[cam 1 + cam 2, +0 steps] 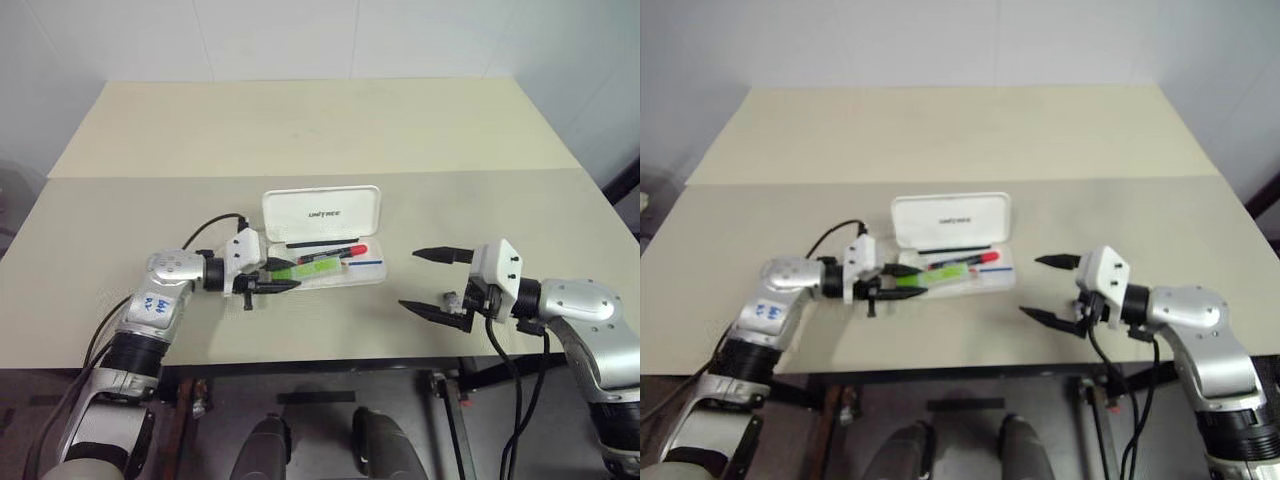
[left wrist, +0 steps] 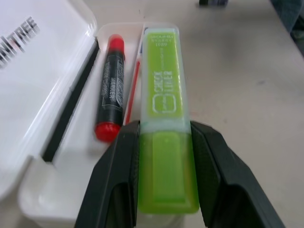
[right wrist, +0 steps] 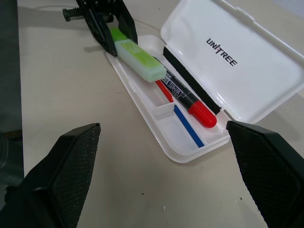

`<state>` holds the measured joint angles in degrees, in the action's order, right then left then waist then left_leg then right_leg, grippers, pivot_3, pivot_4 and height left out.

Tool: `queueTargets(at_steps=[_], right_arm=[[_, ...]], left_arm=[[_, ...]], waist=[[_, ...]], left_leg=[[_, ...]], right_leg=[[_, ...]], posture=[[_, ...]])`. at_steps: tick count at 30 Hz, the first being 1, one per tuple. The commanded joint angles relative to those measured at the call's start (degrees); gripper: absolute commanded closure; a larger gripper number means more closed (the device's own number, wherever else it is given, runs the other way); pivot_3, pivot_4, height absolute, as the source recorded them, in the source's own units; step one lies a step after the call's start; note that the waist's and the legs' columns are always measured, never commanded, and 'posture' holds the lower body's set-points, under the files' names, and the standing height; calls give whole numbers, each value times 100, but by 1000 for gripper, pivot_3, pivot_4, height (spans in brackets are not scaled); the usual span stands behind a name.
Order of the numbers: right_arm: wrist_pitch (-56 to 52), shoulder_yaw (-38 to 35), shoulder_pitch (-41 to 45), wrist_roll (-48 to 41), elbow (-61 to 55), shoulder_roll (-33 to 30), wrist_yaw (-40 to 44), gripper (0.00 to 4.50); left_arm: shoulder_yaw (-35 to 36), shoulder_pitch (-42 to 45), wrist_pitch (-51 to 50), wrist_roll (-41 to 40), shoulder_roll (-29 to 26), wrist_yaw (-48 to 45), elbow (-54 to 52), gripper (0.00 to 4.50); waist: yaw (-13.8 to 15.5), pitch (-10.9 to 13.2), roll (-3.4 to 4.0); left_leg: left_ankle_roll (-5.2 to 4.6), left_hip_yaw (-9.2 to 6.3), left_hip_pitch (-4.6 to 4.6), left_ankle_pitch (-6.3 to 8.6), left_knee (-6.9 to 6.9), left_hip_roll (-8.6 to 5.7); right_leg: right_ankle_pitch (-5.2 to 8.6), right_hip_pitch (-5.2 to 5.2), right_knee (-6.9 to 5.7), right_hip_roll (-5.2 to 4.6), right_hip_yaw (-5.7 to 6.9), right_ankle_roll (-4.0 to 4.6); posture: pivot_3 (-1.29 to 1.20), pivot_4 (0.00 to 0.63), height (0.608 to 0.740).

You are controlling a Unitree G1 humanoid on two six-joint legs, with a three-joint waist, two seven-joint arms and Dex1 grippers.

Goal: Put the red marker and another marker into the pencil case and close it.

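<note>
The red marker (image 3: 186,97) was lying inside the open pencil case (image 3: 180,142) on the table (image 1: 300,130). My left hand (image 2: 164,187) pinched the green marker (image 2: 164,95) over the case's near end, and my right hand (image 1: 432,282) hung spread wide just beside the case.

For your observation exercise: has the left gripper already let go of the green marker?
No: the left gripper is shut on the green marker, holding it over the open pencil case beside the red marker.
</note>
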<state>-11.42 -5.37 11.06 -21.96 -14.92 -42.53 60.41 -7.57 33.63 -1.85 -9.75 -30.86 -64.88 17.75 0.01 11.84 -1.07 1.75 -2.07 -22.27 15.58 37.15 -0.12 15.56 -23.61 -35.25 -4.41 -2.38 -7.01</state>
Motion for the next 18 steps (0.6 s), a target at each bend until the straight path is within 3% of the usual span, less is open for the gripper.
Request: queueTargets(at_steps=[1,8,9,11,16,17,18], right_arm=[[-51,-232,-72,-138,-336,-57,-154,0],[-112,-177,-71,-148,-452,-2,-336,0],[-110,-169,-68,-147,-450,-1,-347,0],[-103,-148,-55,-144,-442,9,-366,0],[-75,-73,25,-118,-379,54,-392,0],[-65,-60,48,-115,-358,71,-393,0],[-59,-49,67,-112,-341,85,-395,0]], left_arm=[[-24,221,233,151,19,44,295,3137],[-145,440,292,213,117,-185,676,3137],[-151,446,243,172,131,-252,670,2601],[-137,454,201,88,158,-345,648,2178],[-44,464,213,-2,177,-420,635,449],[-22,466,214,-11,180,-431,636,175],[-4,466,200,-24,180,-445,638,175]], waist=[[-7,0,0],[-17,0,0],[-15,0,0],[-14,0,0],[-13,0,0],[-13,0,-1],[-16,0,-1]], left_leg=[[-1,1,1,0,0,0],[-1,0,2,-1,-4,0],[-1,-1,1,-2,-4,0],[-1,-1,0,-1,-4,0],[-2,0,-1,-1,-5,-1],[-2,-1,-2,-1,-4,-1],[-2,-1,-2,-1,-3,-1]], right_leg=[[0,1,0,0,-1,0],[0,0,-1,1,0,-1],[0,0,-1,1,1,-1],[1,0,1,0,1,-1],[2,1,5,0,0,-3],[1,0,5,0,1,-3],[1,0,4,0,1,-3]], posture=[[0,150,740],[0,150,740],[0,150,740],[0,150,740],[0,150,740],[0,150,740],[0,150,740]])
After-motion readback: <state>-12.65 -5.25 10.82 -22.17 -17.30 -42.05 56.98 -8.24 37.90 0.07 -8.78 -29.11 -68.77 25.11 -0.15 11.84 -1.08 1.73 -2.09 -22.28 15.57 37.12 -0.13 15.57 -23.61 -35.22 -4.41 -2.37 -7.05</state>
